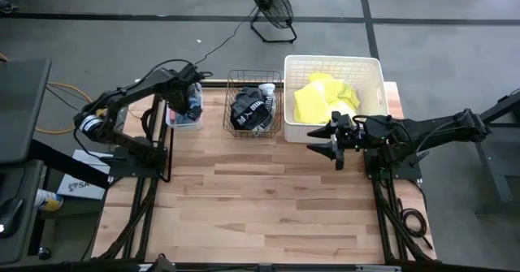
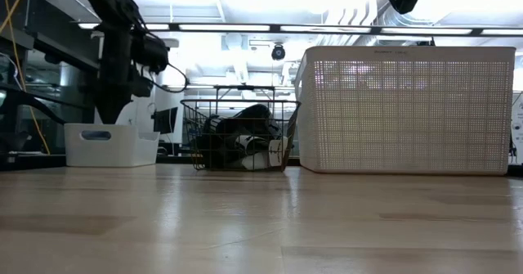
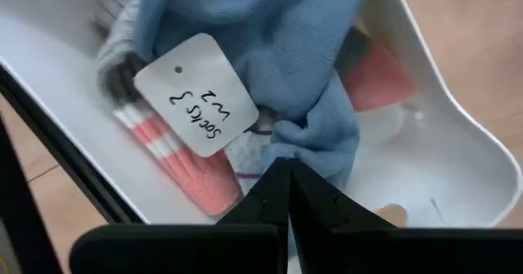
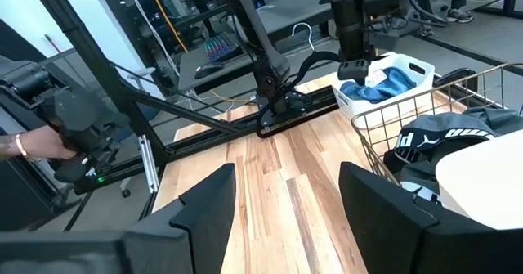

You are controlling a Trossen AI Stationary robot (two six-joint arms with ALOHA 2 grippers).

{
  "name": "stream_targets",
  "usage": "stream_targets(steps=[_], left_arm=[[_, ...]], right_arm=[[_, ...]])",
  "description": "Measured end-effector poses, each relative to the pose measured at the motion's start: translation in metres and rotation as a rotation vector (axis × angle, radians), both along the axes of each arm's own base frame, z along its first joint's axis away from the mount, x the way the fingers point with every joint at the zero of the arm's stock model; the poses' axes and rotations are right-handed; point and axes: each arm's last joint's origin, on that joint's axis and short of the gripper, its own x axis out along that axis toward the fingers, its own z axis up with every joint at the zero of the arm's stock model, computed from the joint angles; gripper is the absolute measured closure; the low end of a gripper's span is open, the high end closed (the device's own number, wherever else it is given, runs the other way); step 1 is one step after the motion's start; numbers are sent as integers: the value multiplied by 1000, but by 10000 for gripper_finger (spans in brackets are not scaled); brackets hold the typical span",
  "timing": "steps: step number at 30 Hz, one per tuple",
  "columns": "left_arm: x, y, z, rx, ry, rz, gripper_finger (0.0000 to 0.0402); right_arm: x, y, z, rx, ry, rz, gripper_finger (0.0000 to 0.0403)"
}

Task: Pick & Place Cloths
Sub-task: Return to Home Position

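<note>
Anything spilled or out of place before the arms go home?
Nothing stands out. The socks and a paper tag lie inside the small white bin, the black garment in the wire basket, yellow cloths in the large white basket.

The high view looks straight down on the whole bench. The low view sits at bench-top height, facing level across to the wire basket and the room beyond. The left wrist view looks past the left claw, very near over the small white tub — it fills the picture. The right wrist view looks across the bench, sharing tub and basket with both wide views.
</note>
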Motion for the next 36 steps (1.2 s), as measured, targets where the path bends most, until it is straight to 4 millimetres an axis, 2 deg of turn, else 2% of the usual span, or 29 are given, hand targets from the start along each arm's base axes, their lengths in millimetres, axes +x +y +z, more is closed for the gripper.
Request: stream_targets(steps=[7,15,21,26,29,33,36], left_arm=[[2,1,2,7,-57,0,401],[-10,-16,32,123,-153,-9,401],[-17,-36,63,193,-446,-121,399],[-21,-50,83,236,-643,-96,393],[-17,-59,88,259,-668,-144,392],[-3,-71,90,274,-680,-214,392],[9,-82,93,315,-684,-267,391]], right_arm=[[0,0,0,1,1,9,192],[-5,3,2,12,-9,115,192],[-19,1,5,26,2,125,192],[-40,-2,1,55,84,120,192],[-49,-5,-4,41,140,68,192],[-51,-7,-4,11,132,30,192],[-49,-6,-16,4,103,32,192]])
